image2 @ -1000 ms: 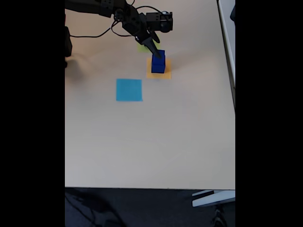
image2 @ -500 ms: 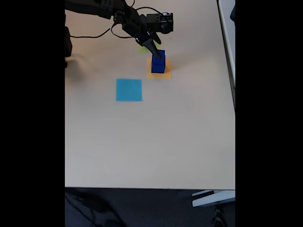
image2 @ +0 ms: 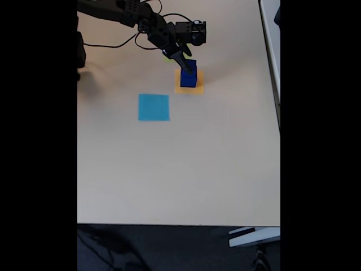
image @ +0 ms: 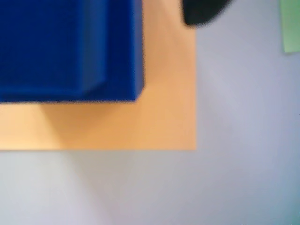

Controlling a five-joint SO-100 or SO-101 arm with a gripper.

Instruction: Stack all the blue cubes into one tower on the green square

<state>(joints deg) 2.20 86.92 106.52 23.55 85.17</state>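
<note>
In the fixed view the jaws hang at the top of the stacked cubes, the dark tip overlapping the upper one; whether they are clenched or released cannot be told. The cubes stand on the orange square, not on the green square, which lies just beyond to the far left, mostly hidden under the arm.

In the wrist view the cubes fill the upper left, one stepped upon another, on the orange square, with a dark blurred fingertip at the top and a sliver of the green square at the right edge.

The light blue square lies nearer and to the left, apart. The desk is open on the near side; its right edge is well off.
</note>
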